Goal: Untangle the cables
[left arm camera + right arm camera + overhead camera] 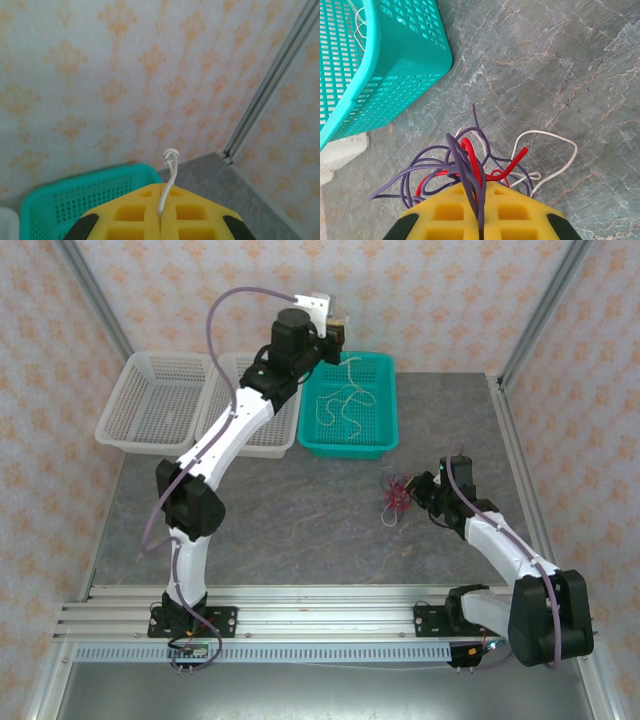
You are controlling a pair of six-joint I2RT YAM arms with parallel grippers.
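Observation:
High at the back, my left gripper [337, 330] hangs over the teal basket [385, 430]. Its yellow pads [130, 215] are shut on a cream-white cable [170, 175], whose knotted end sticks up past the tips. The rest of that cable [345, 400] trails down in loops into the basket. At the right, my right gripper [415, 490] is low over the table at a tangle [396, 500]. It is shut on loops of the dark purple cable [457, 157]. The red cable [472, 160] runs against the jaw line. A white loop [560, 145] lies beside them.
Two white baskets [155, 405] [262, 425] stand left of the teal one along the back. The teal basket's corner [395, 60] is close ahead and left of the tangle. A metal frame post [270, 95] rises at the back right corner.

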